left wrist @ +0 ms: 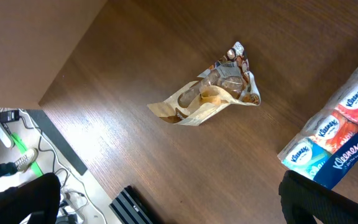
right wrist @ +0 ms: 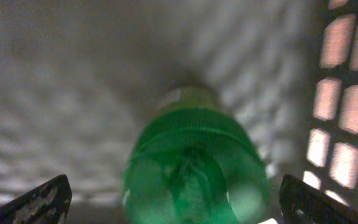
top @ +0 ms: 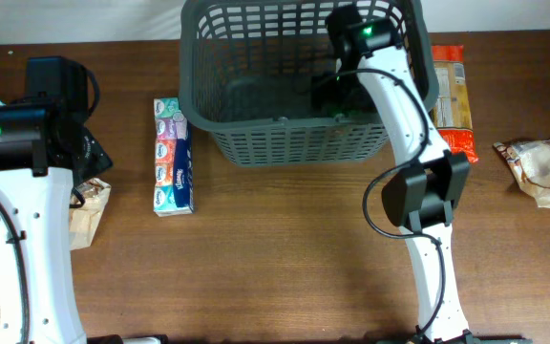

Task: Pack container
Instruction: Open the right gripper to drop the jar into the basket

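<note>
- Container (top: 294, 143) — a dark grey lattice basket — sits at the far middle of the table (top: 285, 258). The right arm (top: 409, 105) reaches into it, and a tissue pack (top: 173, 156) lies just to its left.
- Left wrist: the left gripper (left wrist: 166, 193) has its fingers wide apart over a crumpled snack bag (left wrist: 207, 96).
- Right wrist: the right gripper (right wrist: 173, 196) has its fingers spread — clear of a green bottle (right wrist: 191, 155) on the container's floor.

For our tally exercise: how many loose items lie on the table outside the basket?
4: tissue pack left of the basket, snack pouch far left, orange packet right of the basket, wrapped snack far right. Others may be hidden.
</note>
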Controlling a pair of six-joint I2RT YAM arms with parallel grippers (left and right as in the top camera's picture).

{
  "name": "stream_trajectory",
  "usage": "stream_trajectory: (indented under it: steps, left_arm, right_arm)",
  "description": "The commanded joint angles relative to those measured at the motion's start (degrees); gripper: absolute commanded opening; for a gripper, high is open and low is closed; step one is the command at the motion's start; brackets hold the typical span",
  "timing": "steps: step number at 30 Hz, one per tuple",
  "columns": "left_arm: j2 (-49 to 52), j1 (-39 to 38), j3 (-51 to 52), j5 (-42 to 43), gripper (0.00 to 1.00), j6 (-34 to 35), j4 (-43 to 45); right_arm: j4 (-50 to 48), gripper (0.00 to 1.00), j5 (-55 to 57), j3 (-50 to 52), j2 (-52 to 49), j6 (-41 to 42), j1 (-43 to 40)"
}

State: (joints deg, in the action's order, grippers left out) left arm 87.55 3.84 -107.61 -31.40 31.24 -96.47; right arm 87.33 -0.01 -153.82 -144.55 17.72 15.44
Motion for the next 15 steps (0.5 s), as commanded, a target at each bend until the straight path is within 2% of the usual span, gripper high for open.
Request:
stream_trajectory:
  steps: [1,8,15]
  left_arm:
    - [0.15,0.35,0.35,0.57,1.00,-0.07,0.00]
    - [0.15,0.35,0.35,0.57,1.00,-0.07,-0.04]
    - [0.15,0.35,0.35,0.59,1.00,-0.07,-0.07]
  right_arm:
    - [2.03,0.99,0.26,-9.09,4.04,-1.01,-1.18]
    - [8.35,0.99,0.35,-26.25,7.13,-0.96,-3.69]
    - [9.99,0.99,1.40,-26.14,15.85,-0.98,-9.92]
